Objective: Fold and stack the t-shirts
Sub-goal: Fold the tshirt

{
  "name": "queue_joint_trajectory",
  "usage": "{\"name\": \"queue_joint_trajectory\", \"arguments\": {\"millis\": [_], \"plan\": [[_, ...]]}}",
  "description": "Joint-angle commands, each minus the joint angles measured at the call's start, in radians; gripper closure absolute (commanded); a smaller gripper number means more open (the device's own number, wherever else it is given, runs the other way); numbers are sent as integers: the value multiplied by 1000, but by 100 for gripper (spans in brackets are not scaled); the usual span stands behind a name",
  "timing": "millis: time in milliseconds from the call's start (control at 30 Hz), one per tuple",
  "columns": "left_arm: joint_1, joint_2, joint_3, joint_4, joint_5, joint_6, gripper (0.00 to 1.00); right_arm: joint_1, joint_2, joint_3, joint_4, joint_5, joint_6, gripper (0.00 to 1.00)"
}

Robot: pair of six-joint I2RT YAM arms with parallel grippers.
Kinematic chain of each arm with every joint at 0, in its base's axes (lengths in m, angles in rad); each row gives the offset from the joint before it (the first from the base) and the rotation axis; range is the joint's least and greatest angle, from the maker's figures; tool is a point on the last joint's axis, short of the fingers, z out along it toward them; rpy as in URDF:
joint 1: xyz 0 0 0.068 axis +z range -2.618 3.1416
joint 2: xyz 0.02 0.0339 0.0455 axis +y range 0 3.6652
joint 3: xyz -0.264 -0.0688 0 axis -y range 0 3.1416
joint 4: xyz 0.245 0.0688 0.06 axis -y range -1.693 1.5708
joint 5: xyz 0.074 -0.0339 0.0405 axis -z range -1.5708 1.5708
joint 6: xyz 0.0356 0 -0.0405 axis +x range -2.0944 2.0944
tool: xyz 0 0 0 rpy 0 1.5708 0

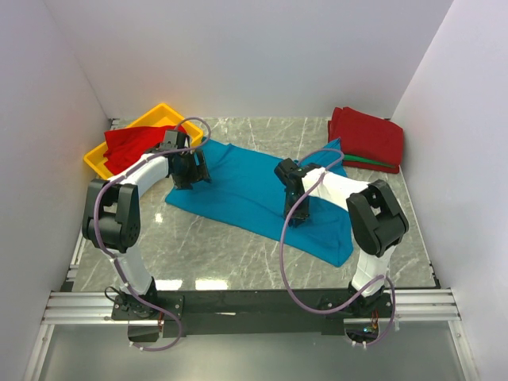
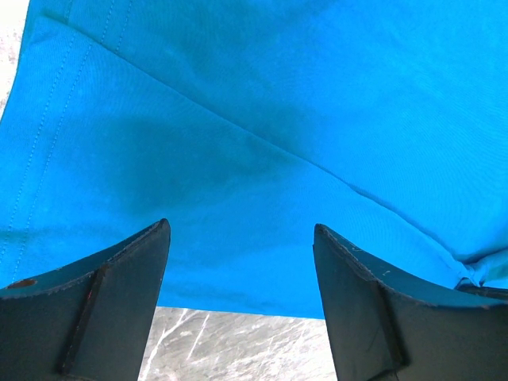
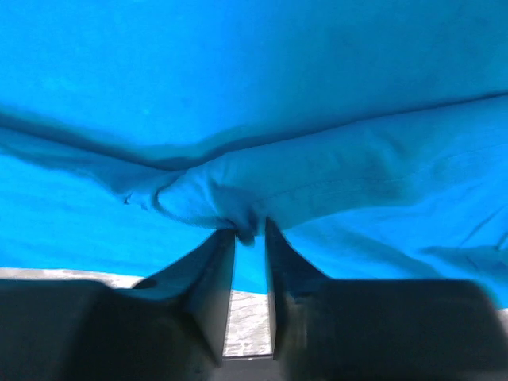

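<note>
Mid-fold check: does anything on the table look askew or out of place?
The teal-blue cloth t-shirt lies slanted across the marble table, bunched into a ridge where the right end effector pinches it. A red cloth t-shirt sits crumpled in the yellow plastic tray, apparently overhanging its rim. Nothing looks damaged.

I see the spread t-shirt [image 1: 238,186] lying on the table [image 1: 206,254]. Behind it on the left stands the tray [image 1: 97,161], with a second t-shirt [image 1: 131,143] in it. Behind it on the right lie the folded t-shirts [image 1: 367,139].

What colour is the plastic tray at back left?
Yellow plastic tray, clearest in top external view.
</note>
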Motion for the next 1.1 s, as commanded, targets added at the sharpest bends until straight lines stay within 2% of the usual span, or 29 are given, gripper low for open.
{"name": "queue_joint_trajectory", "arguments": {"millis": [0, 67, 267, 667, 1067], "plan": [[-5, -31, 25, 8, 23, 1, 21, 8, -3, 16, -41, 64, 11, 74], [-4, -31, 26, 8, 23, 1, 21, 8, -1, 39, -55, 90, 2, 80], [-5, -23, 28, 7, 26, 6, 22, 8, 45, 134, -110, 133, -35, 82], [-4, -15, 29, 2, 24, 10, 22, 9, 147, 309, -195, 233, -101, 81], [-4, 0, 38, -4, 23, 16, 22, 11, 213, 408, -224, 270, -153, 80]]}}
